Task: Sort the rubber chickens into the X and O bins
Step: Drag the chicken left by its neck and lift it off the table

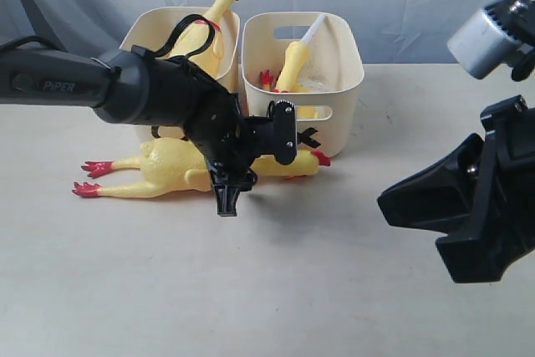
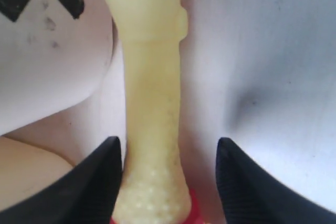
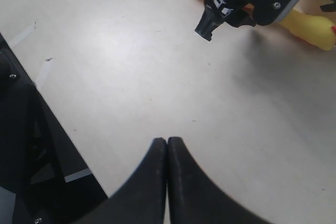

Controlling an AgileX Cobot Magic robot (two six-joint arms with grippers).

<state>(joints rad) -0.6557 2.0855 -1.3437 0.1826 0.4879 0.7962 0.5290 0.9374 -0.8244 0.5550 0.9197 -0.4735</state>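
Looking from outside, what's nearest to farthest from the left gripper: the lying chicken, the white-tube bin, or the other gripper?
1. Lying chicken: its neck sits between the left gripper fingers.
2. White-tube bin: just behind.
3. Right gripper: away at the right.

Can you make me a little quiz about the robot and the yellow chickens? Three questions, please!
1. True or false: the right gripper is shut and holds nothing.
2. The small chicken with the white tube is: A) flat on the table, B) in a bin, C) in the right gripper.
3. Fill in: the open left gripper straddles the ____ of the lying chicken.
Key: 1 true; 2 B; 3 neck.
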